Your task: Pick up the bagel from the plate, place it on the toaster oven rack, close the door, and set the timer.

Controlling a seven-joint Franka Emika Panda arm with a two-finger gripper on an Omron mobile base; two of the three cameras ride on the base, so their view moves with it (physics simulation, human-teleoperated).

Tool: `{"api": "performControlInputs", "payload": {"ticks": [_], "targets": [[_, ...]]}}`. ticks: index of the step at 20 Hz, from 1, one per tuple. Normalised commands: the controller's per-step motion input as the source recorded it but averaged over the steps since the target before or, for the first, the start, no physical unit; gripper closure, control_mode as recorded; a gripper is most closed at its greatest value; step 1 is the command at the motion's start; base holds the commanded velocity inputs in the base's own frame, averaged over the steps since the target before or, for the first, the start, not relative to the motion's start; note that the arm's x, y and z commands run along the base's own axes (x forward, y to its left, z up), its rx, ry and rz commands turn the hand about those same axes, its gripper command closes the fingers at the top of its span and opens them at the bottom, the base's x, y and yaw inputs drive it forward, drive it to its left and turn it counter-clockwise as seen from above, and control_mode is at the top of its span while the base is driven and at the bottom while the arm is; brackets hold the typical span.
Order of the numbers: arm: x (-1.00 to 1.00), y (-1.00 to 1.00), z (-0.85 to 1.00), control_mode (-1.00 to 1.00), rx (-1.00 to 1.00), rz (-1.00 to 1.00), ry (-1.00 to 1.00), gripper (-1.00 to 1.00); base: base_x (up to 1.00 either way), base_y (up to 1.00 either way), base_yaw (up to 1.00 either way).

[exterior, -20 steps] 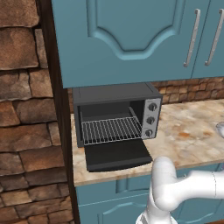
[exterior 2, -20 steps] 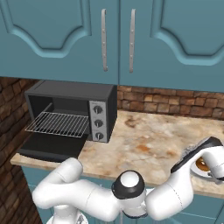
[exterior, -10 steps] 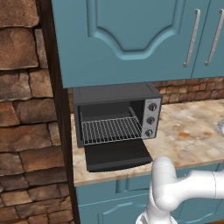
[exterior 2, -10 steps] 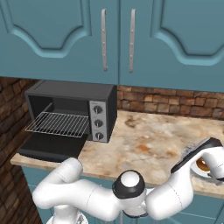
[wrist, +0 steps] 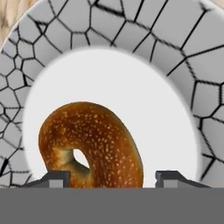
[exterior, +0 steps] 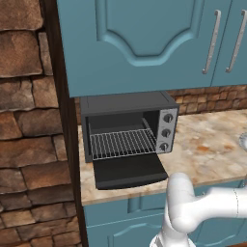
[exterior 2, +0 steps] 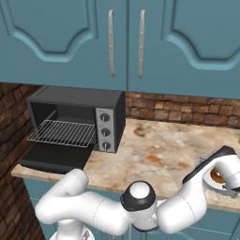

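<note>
The golden-brown bagel lies on the white middle of the plate, whose grey rim has a cracked pattern. My gripper hangs open right over it, one dark fingertip at the bagel's left edge and the other off to its right. In the right base view the bagel peeks out under my hand at the far right of the counter. The black toaster oven stands at the left with its door folded down flat, the rack bare inside, and the timer lowest on the control strip.
The oven sits against a brick wall under teal cabinets with silver handles. A marbled counter stretches between the oven and the plate. My white arm bends low in front of the counter's edge.
</note>
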Motion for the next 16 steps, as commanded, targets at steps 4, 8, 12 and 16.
{"api": "performControlInputs", "payload": {"ticks": [4,8,12,16], "targets": [[0.04,-0.06,-0.58,-1.0,0.0,0.0,0.06,1.0,0.0,0.0,0.0],[0.0,-0.16,-0.62,-1.0,0.0,0.0,0.03,1.0,0.0,0.0,0.0],[0.0,-0.13,-0.63,-1.0,0.0,0.0,0.04,1.0,0.0,0.0,0.0],[-0.08,-0.11,-0.43,-1.0,0.0,0.0,0.01,1.0,0.0,0.0,0.0]]}}
